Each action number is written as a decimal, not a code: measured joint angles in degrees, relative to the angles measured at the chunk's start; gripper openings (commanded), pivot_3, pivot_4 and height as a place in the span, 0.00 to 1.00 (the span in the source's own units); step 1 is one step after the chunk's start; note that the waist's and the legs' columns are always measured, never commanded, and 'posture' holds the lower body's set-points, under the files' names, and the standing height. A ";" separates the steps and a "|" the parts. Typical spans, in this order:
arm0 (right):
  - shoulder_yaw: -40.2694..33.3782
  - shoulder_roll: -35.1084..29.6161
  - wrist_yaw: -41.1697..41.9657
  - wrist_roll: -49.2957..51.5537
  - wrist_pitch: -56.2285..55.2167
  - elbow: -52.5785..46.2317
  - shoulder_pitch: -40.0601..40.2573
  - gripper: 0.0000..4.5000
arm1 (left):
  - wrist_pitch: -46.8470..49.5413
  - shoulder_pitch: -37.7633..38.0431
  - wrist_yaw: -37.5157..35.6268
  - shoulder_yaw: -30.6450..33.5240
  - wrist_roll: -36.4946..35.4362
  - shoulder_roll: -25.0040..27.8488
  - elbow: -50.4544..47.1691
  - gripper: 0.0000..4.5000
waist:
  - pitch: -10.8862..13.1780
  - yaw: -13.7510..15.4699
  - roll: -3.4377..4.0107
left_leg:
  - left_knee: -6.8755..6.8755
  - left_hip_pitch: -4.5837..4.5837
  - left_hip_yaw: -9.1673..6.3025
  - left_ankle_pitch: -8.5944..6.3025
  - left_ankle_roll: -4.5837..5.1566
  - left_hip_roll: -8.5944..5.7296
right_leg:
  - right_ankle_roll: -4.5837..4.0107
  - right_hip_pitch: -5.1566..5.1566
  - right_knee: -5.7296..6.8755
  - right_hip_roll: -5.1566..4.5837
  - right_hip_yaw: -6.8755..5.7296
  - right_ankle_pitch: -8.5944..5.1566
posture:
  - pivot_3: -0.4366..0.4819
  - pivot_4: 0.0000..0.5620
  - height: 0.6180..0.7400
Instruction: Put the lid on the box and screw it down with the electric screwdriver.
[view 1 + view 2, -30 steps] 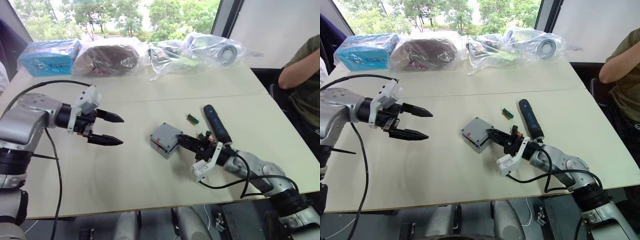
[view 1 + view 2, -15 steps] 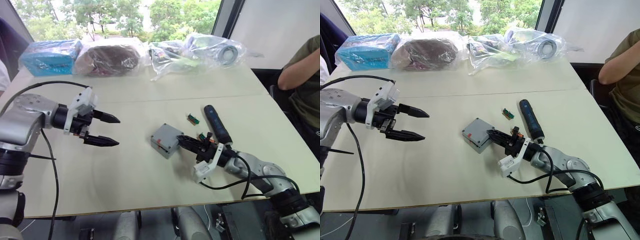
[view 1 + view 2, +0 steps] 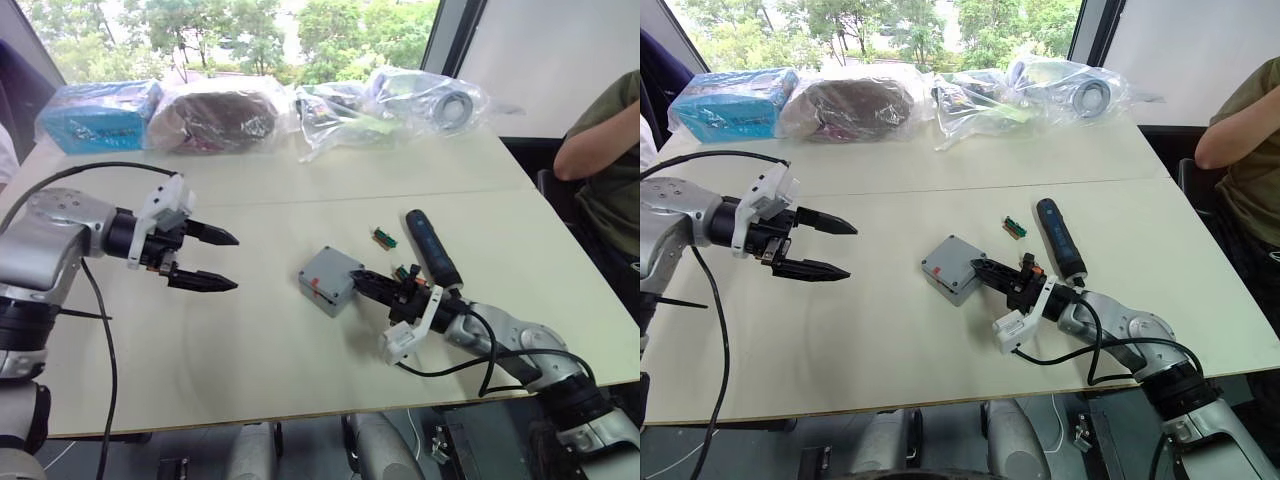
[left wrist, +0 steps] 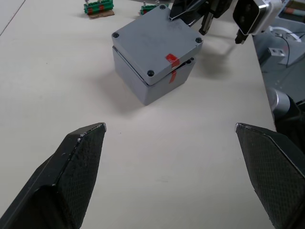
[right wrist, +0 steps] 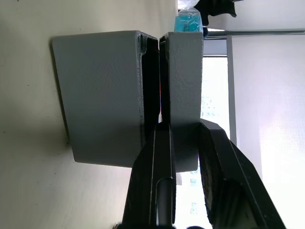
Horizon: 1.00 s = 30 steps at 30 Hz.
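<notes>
I see the pale worktop [image 3: 250, 340] stretching across the head views, with a row of plastic-wrapped bundles [image 3: 215, 115] along its far edge at twelve o'clock and a seated person's arm [image 3: 600, 130] at about two o'clock. My left claw [image 3: 205, 258] hangs over the bare surface at nine o'clock, its two black fingers spread wide with nothing between them, well apart from the parts. My right claw [image 3: 368, 283] reaches in from five o'clock toward the middle, its fingers pressed onto the near edge of the lid [image 4: 155, 40]: the right wrist view shows one finger in the gap under the lid and the other on its top face, so it is pinching the lid. The box [image 3: 322, 290] sits near the centre of the worktop, with the lid resting on top of it, slightly skewed and lifted at one side, a dark gap showing between the two; a small red mark [image 4: 172, 58] sits at the seam. The electric screwdriver [image 3: 432, 249] lies flat just beyond my right claw, at roughly three o'clock from the box. A small green connector block [image 3: 383, 237] lies beside the screwdriver's far end.
</notes>
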 measured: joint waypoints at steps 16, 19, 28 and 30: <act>0.22 0.89 1.86 3.57 0.79 0.41 0.14 0.04 | 0.12 0.48 1.24 0.00 -0.03 -0.48 -0.65 0.99 | 0.00 -0.93 -0.01 | 0.00 0.02 -0.02 0.00 0.00 0.00 | 0.16 0.01 0.04 0.00 0.00 0.09 | 0.48 0.27 1.00; 0.22 0.88 1.86 3.53 0.79 0.41 0.13 0.04 | 0.15 0.49 1.63 0.00 -0.03 -0.74 -0.66 0.99 | 0.00 -0.93 -0.01 | 0.00 0.02 -0.02 0.00 0.00 0.00 | 0.16 0.02 0.05 0.00 0.00 0.09 | 0.48 0.27 1.00; 0.30 0.88 2.03 3.32 0.73 0.41 -0.24 0.04 | 0.39 0.87 1.97 0.00 -0.05 -1.08 -1.29 0.99 | 0.00 -0.93 -0.01 | 0.00 0.03 -0.02 0.00 0.00 0.00 | 0.17 0.02 0.05 0.00 0.00 0.10 | 0.48 0.27 1.00; 0.55 0.88 2.03 2.90 0.72 0.41 -0.64 0.04 | 0.45 1.05 2.06 0.01 -0.06 -1.08 -1.45 0.99 | 0.00 -0.95 -0.01 | 0.00 0.03 -0.02 0.00 0.00 0.00 | 0.17 0.02 0.06 0.00 0.00 0.09 | 0.48 0.27 1.00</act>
